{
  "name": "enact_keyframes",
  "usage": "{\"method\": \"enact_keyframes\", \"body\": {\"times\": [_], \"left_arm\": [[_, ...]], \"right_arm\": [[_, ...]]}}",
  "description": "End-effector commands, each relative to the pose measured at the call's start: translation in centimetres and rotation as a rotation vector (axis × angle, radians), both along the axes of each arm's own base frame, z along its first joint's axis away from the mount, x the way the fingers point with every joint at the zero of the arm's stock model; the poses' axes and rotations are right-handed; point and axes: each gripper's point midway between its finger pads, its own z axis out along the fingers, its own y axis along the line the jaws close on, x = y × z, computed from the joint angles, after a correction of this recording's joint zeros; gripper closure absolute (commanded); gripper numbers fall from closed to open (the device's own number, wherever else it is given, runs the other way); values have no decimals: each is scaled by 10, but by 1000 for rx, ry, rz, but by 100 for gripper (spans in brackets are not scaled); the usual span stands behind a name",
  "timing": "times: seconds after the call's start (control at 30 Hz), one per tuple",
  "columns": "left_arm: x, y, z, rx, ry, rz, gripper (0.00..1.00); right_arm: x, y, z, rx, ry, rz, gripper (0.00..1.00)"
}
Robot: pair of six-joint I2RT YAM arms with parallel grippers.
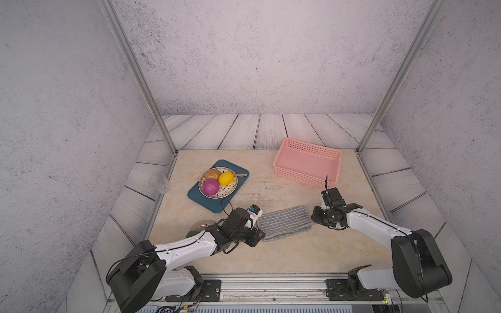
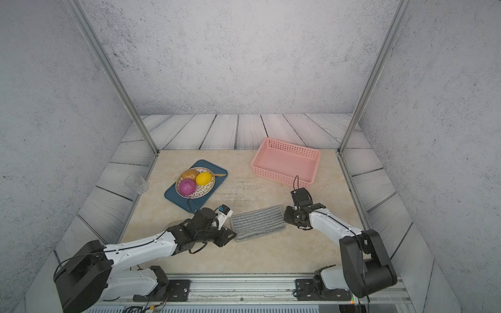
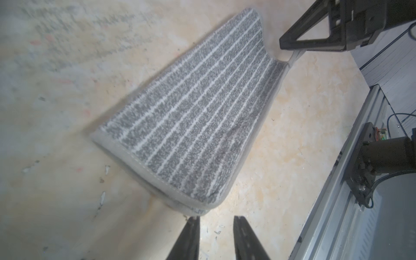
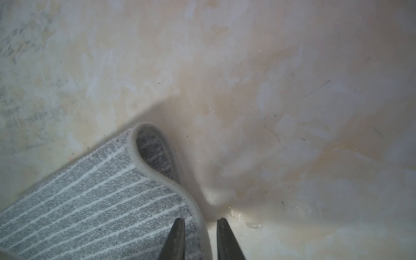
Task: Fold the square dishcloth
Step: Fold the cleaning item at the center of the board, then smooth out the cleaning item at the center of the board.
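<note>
Top views: one square dishcloth (image 1: pixel 284 222), doubled into a strip, lies flat near the front of the beige marbled table (image 1: pixel 271 254). Also counted: one pink basket (image 1: pixel 303 176), one blue tray (image 1: pixel 200 202) bearing one bowl (image 1: pixel 230 190) with three fruits (image 1: pixel 226 178), and one clear cup (image 1: pixel 160 183) on the plank surround. The walls are grey and textured. Two arms reach inward: the left gripper (image 1: pixel 259 235) sits low at the cloth's left end, the right gripper (image 1: pixel 315 216) at its right end.

Left wrist view: fingers (image 3: pixel 191 236) slightly apart, nothing between them, cloth (image 3: pixel 191 117) corner just ahead.

Right wrist view: fingers (image 4: pixel 175 238) slightly spread, one over the cloth's (image 4: pixel 90 202) looped hem.
</note>
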Motion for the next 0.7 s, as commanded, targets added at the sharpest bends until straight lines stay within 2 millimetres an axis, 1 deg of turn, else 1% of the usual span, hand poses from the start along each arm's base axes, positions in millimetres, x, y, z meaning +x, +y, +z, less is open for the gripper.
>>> {"method": "enact_keyframes", "body": {"times": [0.0, 0.13, 0.23, 0.47, 0.53, 0.67], "left_arm": [[10, -4, 23, 10, -44, 11, 68], [12, -18, 32, -28, -33, -24, 70], [9, -29, 29, -42, -12, -59, 70], [3, -48, 6, 34, 35, -137, 71], [4, -49, -2, 62, 58, -128, 72], [1, -40, -26, 135, 120, -95, 73]], "right_arm": [[-6, -6, 0, -21, 6, -14, 74], [-6, -6, 1, -21, 6, -17, 72], [-7, -7, 1, -24, 6, -21, 72], [-9, -11, 3, -34, 2, -29, 72], [-11, -10, 2, -31, 5, -26, 72], [-18, -8, -2, -7, 19, -23, 73]]}}
